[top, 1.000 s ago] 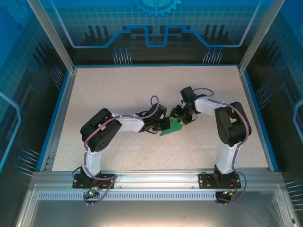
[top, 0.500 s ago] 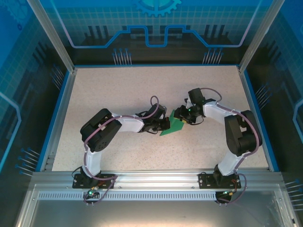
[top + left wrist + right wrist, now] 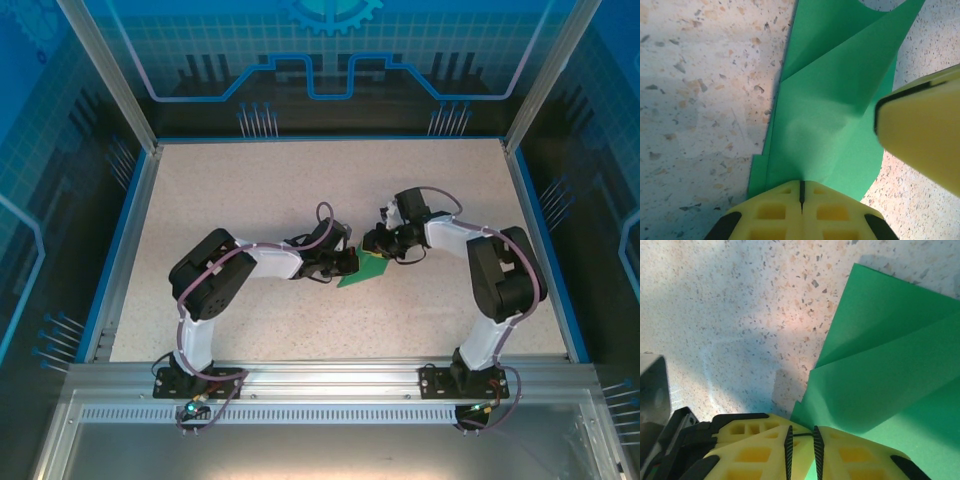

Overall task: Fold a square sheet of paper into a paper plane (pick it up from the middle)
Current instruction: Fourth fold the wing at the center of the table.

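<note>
The square sheet of paper (image 3: 367, 268) is green and folded into layered flaps, lying on the speckled table between the two arms. My left gripper (image 3: 349, 264) is shut on its near edge; in the left wrist view the pads (image 3: 801, 187) meet on the paper (image 3: 830, 110). My right gripper (image 3: 373, 244) comes in from the right at the paper's far corner. In the right wrist view its jaws (image 3: 803, 432) stand a narrow gap apart, with the left gripper's yellow fingertips showing between them. One yellow right finger (image 3: 920, 135) shows in the left wrist view.
The speckled table (image 3: 250, 180) is bounded by a blue rim (image 3: 120, 250) and metal posts. Both arms' elbows bend outward, towards the sides.
The right gripper has risen a little over the paper's corner and its jaws have narrowed from wide to a slim gap. The left gripper and the paper have stayed put.
</note>
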Tool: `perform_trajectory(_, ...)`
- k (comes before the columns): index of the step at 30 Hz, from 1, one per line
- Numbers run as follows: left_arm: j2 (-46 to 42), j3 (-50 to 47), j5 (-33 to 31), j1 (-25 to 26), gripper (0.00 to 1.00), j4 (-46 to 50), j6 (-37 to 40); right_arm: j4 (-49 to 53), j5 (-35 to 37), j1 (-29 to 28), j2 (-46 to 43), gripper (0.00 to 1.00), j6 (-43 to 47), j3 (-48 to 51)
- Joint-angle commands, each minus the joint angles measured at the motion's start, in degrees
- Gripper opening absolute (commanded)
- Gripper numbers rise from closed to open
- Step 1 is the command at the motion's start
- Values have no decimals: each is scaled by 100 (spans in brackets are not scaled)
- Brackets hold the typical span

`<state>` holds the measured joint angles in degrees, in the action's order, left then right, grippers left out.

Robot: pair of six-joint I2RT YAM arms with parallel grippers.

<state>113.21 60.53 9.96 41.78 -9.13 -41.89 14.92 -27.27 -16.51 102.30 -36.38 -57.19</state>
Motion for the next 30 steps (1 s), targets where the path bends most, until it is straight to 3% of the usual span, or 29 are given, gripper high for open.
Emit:
perform_trajectory(1,79,-183,127,-29,0,420,84,90,3,-69,242,19,43,-214)
perform_trajectory(9,26,-209,138,-32,0,385,78,448,819,-80,410,17,-15,-259)
perform_trajectory(17,-68,-257,211,-34,3,316,67,406,940,-9,407,17,-132,-202)
perform_trajectory(30,-833,-274,602,-150,22,-270,-214,424,950,34,479,17,-174,-176)
